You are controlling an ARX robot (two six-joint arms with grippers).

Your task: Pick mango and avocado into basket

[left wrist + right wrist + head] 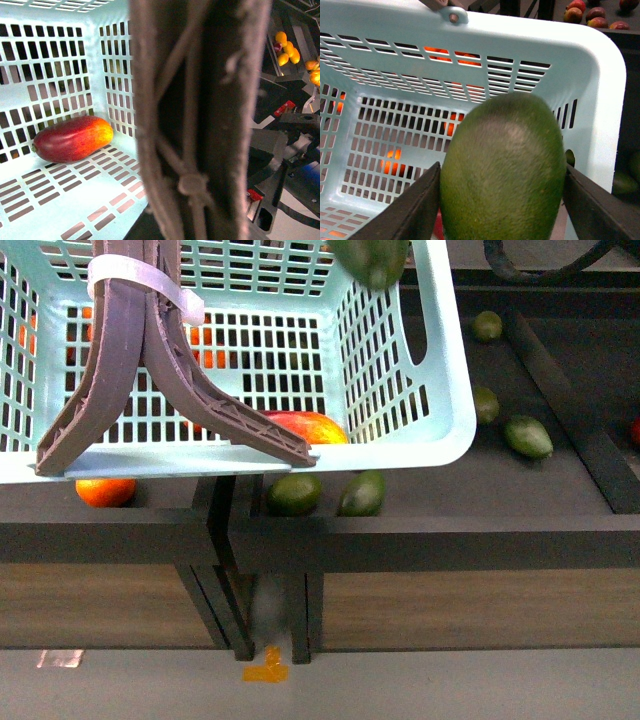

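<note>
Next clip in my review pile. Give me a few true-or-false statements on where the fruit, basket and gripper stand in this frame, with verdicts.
1. The mango lies inside the basket. True.
2. The right gripper is empty. False: it is shut on the avocado, one finger on each side.
3. The avocado rests on the basket floor. False: it is held up above the basket's open top.
4. Several green fruits lie on the dark shelf outside the basket. True.
5. The basket's handles hang apart, one on each side. False: they stand together, bound by a white tie.
</note>
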